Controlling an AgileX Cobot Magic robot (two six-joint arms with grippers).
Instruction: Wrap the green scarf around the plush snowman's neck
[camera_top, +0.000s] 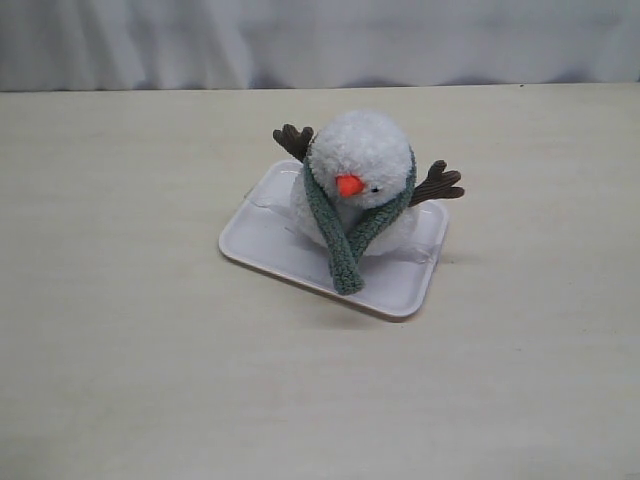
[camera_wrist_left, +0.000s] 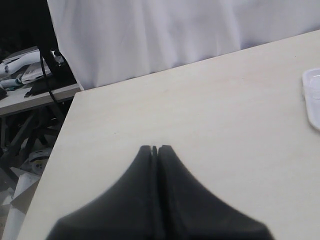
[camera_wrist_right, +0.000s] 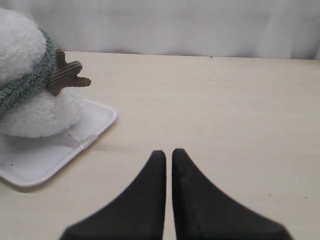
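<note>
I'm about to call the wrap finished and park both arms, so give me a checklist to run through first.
1. Green scarf at the neck of the plush snowman: ok, it runs down both sides of the head and crosses in front.
2. Scarf behind the neck: cannot tell, hidden.
3. Snowman sitting on the white tray: ok.
4. Left hand shut, empty, clear of the toy: ok.
5. Right hand shut, empty, beside the tray without touching it: ok.
</note>
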